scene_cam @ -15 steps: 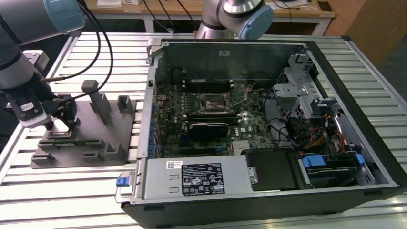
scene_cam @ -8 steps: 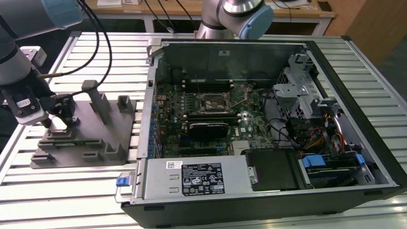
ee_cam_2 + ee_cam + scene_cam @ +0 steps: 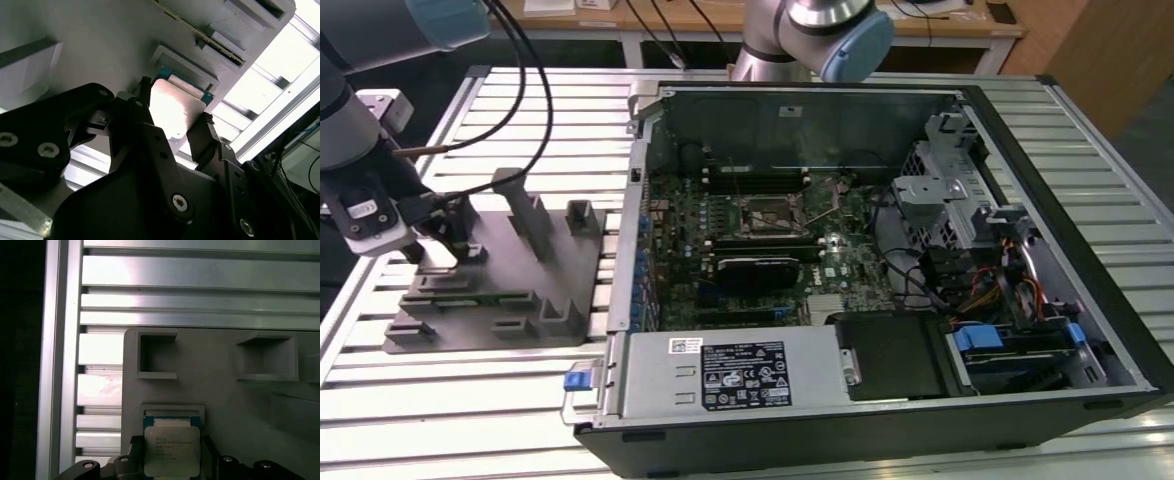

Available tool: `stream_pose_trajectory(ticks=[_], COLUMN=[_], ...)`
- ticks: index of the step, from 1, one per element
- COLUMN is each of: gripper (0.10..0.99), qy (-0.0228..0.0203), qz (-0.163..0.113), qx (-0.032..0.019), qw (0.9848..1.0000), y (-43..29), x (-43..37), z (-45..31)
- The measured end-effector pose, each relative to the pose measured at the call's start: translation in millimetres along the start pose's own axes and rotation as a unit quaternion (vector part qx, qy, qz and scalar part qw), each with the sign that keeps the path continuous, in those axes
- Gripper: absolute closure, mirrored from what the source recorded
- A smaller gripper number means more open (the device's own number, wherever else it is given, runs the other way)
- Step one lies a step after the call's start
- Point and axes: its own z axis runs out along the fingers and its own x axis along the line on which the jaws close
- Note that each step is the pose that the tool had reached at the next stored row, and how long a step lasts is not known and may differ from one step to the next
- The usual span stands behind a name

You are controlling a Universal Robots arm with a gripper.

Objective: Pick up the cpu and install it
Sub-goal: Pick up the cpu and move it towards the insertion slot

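Clamping on the cpu: the gripper has one black finger against one edge of the chip and its partner against the opposite edge, and no gap is visible on either side. I judge it closed on the chip, not merely straddling it.

- Grip is on the bare edges, presumably to keep the pads off the silver lid and the underside.
- The cpu lies flat, lid up, in a shallow framed pocket of the grey holder block. Its green board edge shows at the pocket's far lip. Not clearly lifted out; cannot tell if it has left the seat.
- The pocket walls fix the chip square, which suits a straight-down approach.
- In the exterior view the holder block sits on the slatted table, at that view's left, beside the open computer case.
- The motherboard socket lies well apart from the chip and looks unfilled.

Install not yet done.
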Motion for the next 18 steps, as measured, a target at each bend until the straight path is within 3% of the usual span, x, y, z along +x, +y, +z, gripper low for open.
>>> stream_pose_trajectory(ticks=[18], gripper=[0.545], qy=[0.0], qz=[0.0], qx=[0.0], qw=[1.0], y=[1.0], x=[-0.4], z=[-23.2])
